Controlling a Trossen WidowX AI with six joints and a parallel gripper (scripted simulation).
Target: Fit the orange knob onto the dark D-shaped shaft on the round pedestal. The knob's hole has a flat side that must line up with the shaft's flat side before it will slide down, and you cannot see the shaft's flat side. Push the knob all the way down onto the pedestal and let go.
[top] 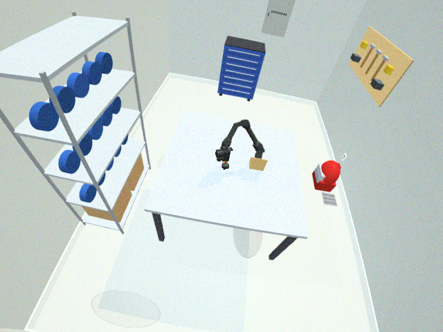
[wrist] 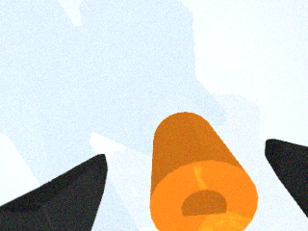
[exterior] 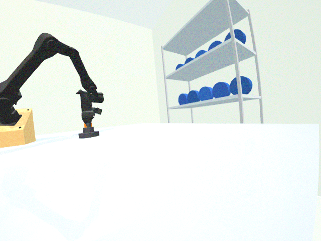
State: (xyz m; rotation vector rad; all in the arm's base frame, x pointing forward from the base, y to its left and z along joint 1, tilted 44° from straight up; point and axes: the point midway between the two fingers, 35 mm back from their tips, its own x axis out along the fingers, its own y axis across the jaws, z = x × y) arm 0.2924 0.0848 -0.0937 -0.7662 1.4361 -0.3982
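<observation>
The orange knob [top: 223, 162] [exterior: 85, 125] [wrist: 166, 199] stands upright on the table, its D-shaped hole facing up with the flat side toward the bottom of the wrist view. My gripper [top: 224, 164] [exterior: 88, 125] [wrist: 185, 154] is open and pointing down, with one finger on each side of the knob and visible gaps between them. The knob is nearer the right finger's side than the left in the wrist view. The dark round pedestal [exterior: 89, 134] stands in front of the knob and fingertips in the exterior view. It is out of the wrist view and cannot be made out in the top view.
The arm's wooden base block [top: 257, 164] [exterior: 12, 136] stands on the white table [top: 228, 203] [exterior: 194, 168]. A shelf rack with blue round items [top: 43, 115] [exterior: 241, 85] stands beyond the table. A blue drawer cabinet [top: 241, 68] is against the wall.
</observation>
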